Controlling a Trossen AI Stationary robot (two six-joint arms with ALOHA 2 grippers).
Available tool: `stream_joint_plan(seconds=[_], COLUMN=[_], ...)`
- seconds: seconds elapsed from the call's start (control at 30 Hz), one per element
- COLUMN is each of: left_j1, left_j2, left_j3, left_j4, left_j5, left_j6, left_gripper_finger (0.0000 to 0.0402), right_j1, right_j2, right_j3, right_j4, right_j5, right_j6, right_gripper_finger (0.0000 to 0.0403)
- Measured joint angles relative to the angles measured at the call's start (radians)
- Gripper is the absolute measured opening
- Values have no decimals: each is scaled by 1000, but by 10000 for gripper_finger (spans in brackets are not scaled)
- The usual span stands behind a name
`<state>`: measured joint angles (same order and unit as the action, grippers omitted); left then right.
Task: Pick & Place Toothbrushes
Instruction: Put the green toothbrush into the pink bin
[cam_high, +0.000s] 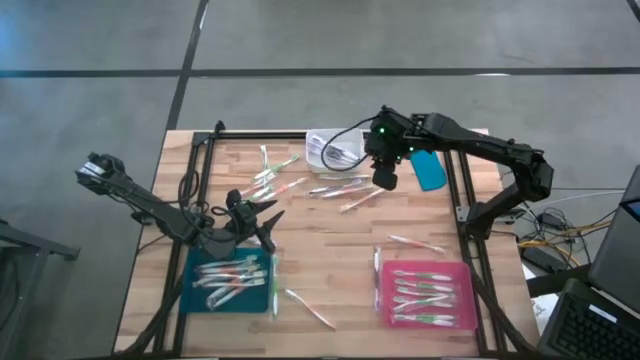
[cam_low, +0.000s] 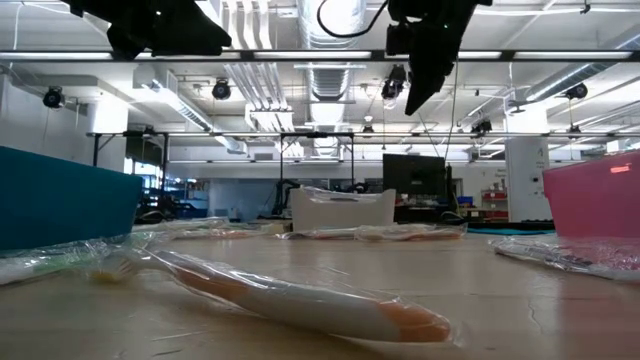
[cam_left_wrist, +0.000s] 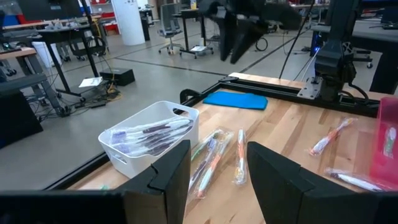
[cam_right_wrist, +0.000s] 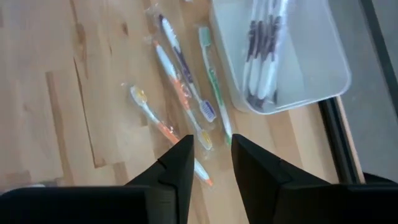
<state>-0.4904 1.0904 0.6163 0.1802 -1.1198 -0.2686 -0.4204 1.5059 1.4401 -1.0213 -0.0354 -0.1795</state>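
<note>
Hovering empty and narrowly parted, right pincer (cam_right_wrist: 210, 163) hangs above wrapped toothbrushes (cam_right_wrist: 180, 87) at the surface's (cam_high: 330, 240) twelve o'clock, beside white bin (cam_high: 335, 150); left pincer (cam_high: 262, 225), parted, waits by teal tray (cam_high: 230, 282).

The worktop (cam_high: 330, 235) is pale wood with darker grain streaks, framed in black. The toothbrushes (cam_right_wrist: 180, 81) are white with orange, green and purple accents in clear wrap. One tray (cam_high: 195, 295) is teal, the other tray (cam_high: 385, 305) pink. The bin (cam_left_wrist: 134, 162) is white. A blue pad (cam_high: 430, 172) lies near the black right tool (cam_high: 385, 180).
</note>
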Motion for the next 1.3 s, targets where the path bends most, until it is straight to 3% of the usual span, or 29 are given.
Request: stream_joint_plan(seconds=[0.23, 0.5, 0.6, 0.77, 1.0, 1.13, 1.3], left_j1=[1, 54, 111, 222, 368, 452, 526], left_j2=[0, -1, -2, -2, -1, -1, 0], left_j3=[0, 7, 48, 151, 271, 279, 254], left_j4=[-1, -107, -228, -565, -1024, -1146, -1216], left_j5=[0, 11, 98, 265, 472, 586, 640], left_j6=[3, -125, -178, -293, -445, -445, -428], left_gripper_finger=[163, 163, 163, 163, 163, 163, 163], right_j1=[63, 156, 183, 223, 242, 244, 247], right_j2=[-1, -2, -2, -1, -1, 0, 0], right_j3=[-95, -221, -281, -398, -497, -522, -526], right_j4=[103, 325, 455, 705, 892, 952, 973], right_j5=[1, 1, 0, 0, 0, 1, 1], right_j6=[-2, 8, 31, 48, 109, 121, 120], right_gripper_finger=[77, 46, 43, 56, 83, 97, 110])
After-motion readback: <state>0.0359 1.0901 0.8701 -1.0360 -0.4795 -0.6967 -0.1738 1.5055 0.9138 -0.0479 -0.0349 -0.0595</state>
